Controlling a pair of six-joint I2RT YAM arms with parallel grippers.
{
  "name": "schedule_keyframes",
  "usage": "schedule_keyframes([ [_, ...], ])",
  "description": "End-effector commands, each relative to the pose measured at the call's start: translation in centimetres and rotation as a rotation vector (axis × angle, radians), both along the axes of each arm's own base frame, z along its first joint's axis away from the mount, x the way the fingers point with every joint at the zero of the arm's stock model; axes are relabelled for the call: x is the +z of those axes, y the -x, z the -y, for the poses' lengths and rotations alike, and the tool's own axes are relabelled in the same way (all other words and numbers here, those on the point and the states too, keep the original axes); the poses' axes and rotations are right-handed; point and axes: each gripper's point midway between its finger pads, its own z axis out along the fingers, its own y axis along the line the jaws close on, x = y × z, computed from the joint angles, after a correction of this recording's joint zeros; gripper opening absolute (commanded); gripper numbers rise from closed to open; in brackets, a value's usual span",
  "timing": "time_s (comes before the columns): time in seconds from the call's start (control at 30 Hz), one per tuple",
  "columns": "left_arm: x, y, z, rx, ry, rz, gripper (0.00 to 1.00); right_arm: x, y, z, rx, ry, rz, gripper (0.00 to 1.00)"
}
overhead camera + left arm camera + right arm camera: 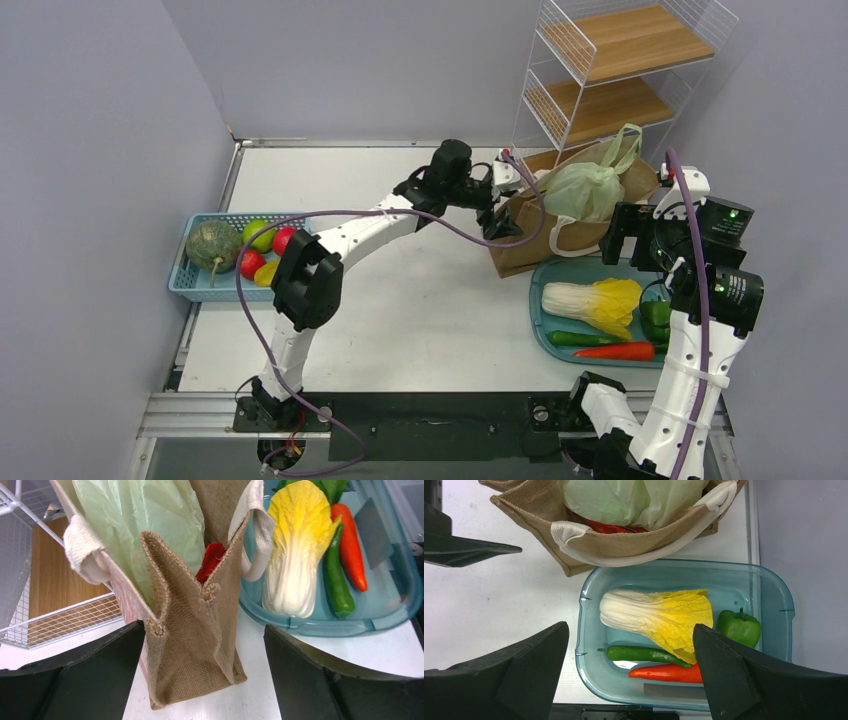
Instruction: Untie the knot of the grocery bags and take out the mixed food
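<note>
Currently the brown bag [520, 240] stands upright at the far right of the table [420, 320], in front of a white wire shelf [610, 60] with wooden boards. The pale green plastic bag [585, 190] sits inside it and bulges out of the top. The plastic bag's loop handles [626, 140] rise above it toward the shelf; they look drawn together where they meet the bag, but the knot itself is too small to make out. A red packet [211, 560] shows in the gap between the plastic and the brown bag's wall, and the brown bag's white handles [256, 535] droop over its sides. The left pincer [204, 627] is spread wide and holds nothing. It hovers at the bag's left end with a finger on either side of the folded narrow wall, and whether one brushes the corner cannot be told. The right pincer [630, 627] is likewise spread wide and empty, hanging above a teal tray [583, 630] that lies just beside the bag on its near side. In the tray lie a white-yellow cabbage [654, 615], a green chilli [644, 654], an orange-red pepper [664, 672] just beside the chilli, and a green bell pepper [739, 627] near the right wall. At the table's left edge, well apart, a blue basket [185, 282] holds a grey-green squash [212, 243] and smaller green, red and yellow fruit.
</note>
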Motion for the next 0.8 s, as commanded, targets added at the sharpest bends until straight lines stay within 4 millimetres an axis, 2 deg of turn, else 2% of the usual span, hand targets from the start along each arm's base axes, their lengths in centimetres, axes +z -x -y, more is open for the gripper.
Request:
schedule_keyframes([
  [0.0, 4.0, -0.4, 1.9, 0.146, 0.116, 0.06, 0.88, 0.6, 0.1, 0.3, -0.014, 0.011, 0.025, 0.9],
  [0.13, 3.7, -2.5, 2.7, 0.321, 0.132, 0.06, 0.82, 0.7, 0.1, 0.3, -0.018, 0.013, 0.028, 0.9],
  [0.2, 3.9, -3.5, 2.6, 0.388, 0.148, 0.051, 0.76, 0.8, 0.0, 0.4, -0.019, 0.016, 0.029, 0.9],
  [0.23, 4.0, -3.7, 2.6, 0.401, 0.151, 0.039, 0.65, 0.8, 0.0, 0.5, -0.019, 0.018, 0.029, 0.9],
  [0.27, 4.0, -3.5, 2.6, 0.393, 0.146, 0.034, 0.45, 0.8, -0.1, 0.5, -0.02, 0.019, 0.029, 0.9],
  [0.3, 4.1, -3.2, 2.3, 0.37, 0.136, 0.029, 0.35, 1.1, -0.2, 0.5, -0.02, 0.021, 0.036, 0.9],
  [0.33, 4.2, -3.0, 2.0, 0.354, 0.133, 0.036, 0.19, 1.3, -0.3, 0.6, -0.018, 0.023, 0.041, 0.9],
  [0.4, 4.5, -2.4, 0.5, 0.314, 0.127, 0.052, 0.01, 1.7, -0.6, 0.5, -0.006, 0.028, 0.053, 0.89],
  [0.53, 4.2, -1.6, -4.8, 0.281, 0.08, 0.071, 0.0, 2.5, -1.4, 0.0, 0.057, 0.028, 0.07, 0.89],
  [0.63, 4.0, -2.6, -9.4, 0.274, 0.044, 0.075, 0.0, 3.2, -2.3, -0.5, 0.107, 0.017, 0.083, 0.89],
  [0.67, 3.8, -2.1, -10.8, 0.257, 0.009, 0.109, 0.0, 3.7, -2.7, -0.9, 0.136, 0.008, 0.093, 0.89],
  [0.73, 3.1, -2.5, -14.3, 0.256, -0.048, 0.168, 0.0, 4.2, -3.4, -1.7, 0.186, -0.005, 0.101, 0.89],
  [0.77, 3.2, -2.2, -15.1, 0.243, -0.056, 0.184, 0.0, 4.3, -3.8, -2.4, 0.219, 0.0, 0.105, 0.89],
])
